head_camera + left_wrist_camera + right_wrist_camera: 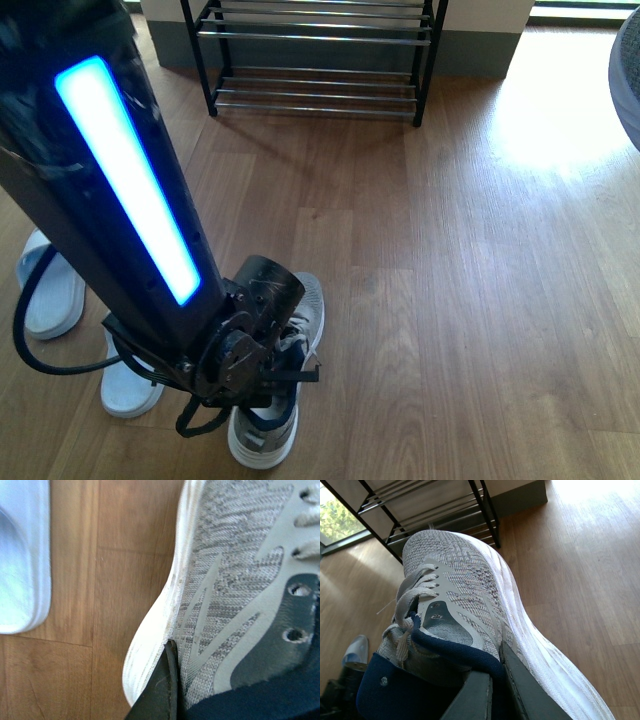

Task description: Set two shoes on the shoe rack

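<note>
One grey sneaker (283, 405) stands on the wood floor near me, toe toward the shoe rack (318, 62) at the far wall. My left gripper (262, 385) is shut on its side wall by the navy collar. In the left wrist view a black finger (162, 692) presses the sneaker's knit side (235, 580) above the white sole; the other finger is hidden inside. My right gripper (492, 682) is shut on the second grey sneaker (465, 595) at its navy collar and holds it in the air, toe toward the rack (435, 515). Its grey edge shows in the front view (628, 80).
Two white slippers (50, 290) (130, 385) lie on the floor left of the near sneaker; one shows in the left wrist view (20, 555). Bare wood floor (450, 250) stretches between me and the rack. Bright sunlight falls on the floor at the far right.
</note>
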Robot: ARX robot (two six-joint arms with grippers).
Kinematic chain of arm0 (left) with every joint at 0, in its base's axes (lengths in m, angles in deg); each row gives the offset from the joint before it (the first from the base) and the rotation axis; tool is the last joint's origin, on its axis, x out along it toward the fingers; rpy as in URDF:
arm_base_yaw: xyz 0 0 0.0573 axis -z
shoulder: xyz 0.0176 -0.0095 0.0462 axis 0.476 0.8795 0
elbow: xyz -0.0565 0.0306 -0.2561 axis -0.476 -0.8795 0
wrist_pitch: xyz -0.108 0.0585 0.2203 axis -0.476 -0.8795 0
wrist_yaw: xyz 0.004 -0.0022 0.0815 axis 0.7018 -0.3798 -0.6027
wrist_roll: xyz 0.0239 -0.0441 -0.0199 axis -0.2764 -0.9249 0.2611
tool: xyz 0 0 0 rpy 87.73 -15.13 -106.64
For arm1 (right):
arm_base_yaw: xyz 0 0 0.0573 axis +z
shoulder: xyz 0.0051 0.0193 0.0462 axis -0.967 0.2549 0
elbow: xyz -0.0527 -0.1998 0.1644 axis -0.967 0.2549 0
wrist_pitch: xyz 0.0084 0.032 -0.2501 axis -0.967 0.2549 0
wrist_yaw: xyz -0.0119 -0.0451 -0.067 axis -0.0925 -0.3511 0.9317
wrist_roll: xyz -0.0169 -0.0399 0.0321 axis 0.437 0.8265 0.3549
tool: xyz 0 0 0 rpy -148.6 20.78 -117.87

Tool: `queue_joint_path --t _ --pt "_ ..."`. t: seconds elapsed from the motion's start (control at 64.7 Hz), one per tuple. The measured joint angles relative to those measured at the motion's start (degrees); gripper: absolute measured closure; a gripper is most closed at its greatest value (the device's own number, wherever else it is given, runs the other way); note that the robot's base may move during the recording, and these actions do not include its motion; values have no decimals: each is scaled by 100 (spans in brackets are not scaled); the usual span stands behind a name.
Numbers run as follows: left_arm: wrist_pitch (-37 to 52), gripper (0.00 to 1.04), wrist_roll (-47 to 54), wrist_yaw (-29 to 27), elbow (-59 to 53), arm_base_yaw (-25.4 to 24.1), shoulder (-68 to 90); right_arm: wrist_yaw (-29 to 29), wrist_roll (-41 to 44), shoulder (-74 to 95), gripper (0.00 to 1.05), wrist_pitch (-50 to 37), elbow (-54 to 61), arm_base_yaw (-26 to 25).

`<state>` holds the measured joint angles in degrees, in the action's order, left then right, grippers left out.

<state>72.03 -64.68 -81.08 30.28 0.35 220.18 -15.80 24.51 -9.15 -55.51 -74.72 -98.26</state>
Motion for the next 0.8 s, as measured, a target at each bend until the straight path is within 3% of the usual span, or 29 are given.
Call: queue_joint_path --t 0.185,0.309,0.494,0.618,0.804 --pt "452 103 153 -656 -1681 -138 -2852 -2 0 0 103 0 0 0" --pt "-337 103 280 -1425 -2601 -85 -5128 -2 0 0 103 0 0 0" --pt "-1493 103 603 -2142 -2994 179 -7552 -2 0 0 103 0 0 0" --pt "-2197 103 841 -2697 -3121 286 -8684 0 0 0 103 0 0 0" --pt "-2258 103 922 -2789 -3187 289 -8898 -4 0 0 103 0 0 0"
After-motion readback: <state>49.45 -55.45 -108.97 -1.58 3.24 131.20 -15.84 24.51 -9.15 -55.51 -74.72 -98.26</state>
